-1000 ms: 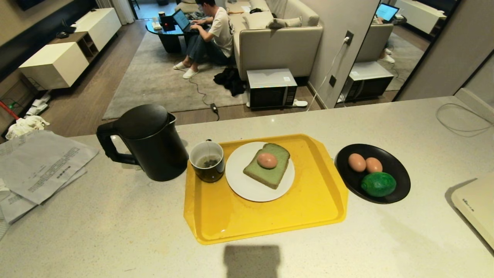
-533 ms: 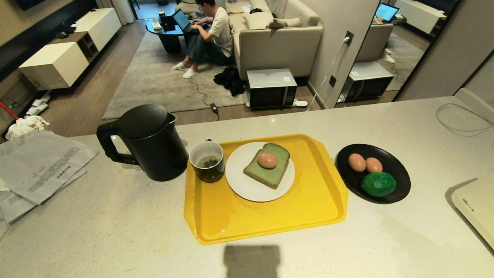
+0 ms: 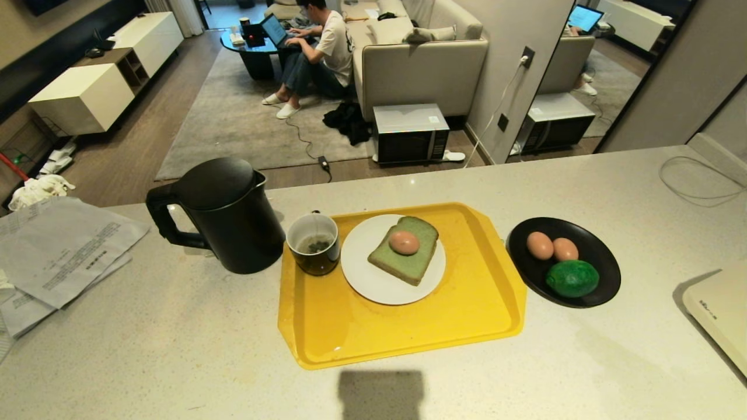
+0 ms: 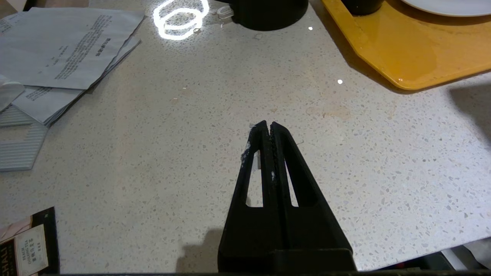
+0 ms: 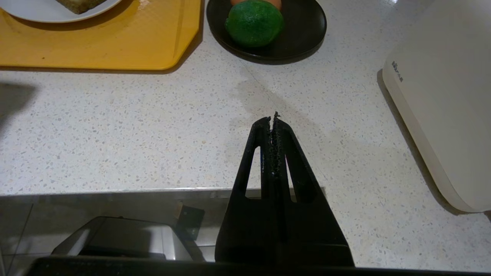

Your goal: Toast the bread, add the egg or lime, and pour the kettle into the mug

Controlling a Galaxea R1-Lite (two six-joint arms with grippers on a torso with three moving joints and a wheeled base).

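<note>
1. the yellow tray (image 3: 402, 326) was taken as the landmark on the counter (image 3: 146, 361). the bread (image 3: 405, 251) was seen on a white plate (image 3: 365, 280) on the tray, with one egg (image 3: 404, 242) resting on top of it.
2. the mug (image 3: 314, 243) was found on the tray's corner nearest the kettle (image 3: 230, 213), which stood off the tray, just beside that corner, its handle turned away from the tray and its spout toward the mug.
3. a black dish (image 3: 595, 256) with the lime (image 3: 572, 278) and two more eggs was placed beside the opposite side of the tray.
4. the left hand (image 4: 267, 126) was seen with fingers pressed together and empty, high over bare counter on the kettle's side of the tray.
5. the right hand (image 5: 271, 119) was likewise pressed together and empty, over the counter's near edge on the dish side of the tray.
6. neither hand was seen in the head view.
7. pouring was judged to be what remained, if anything. the kettle lay forward of the left hand, so the left arm was judged the nearer, and the handle faced its side.
</note>
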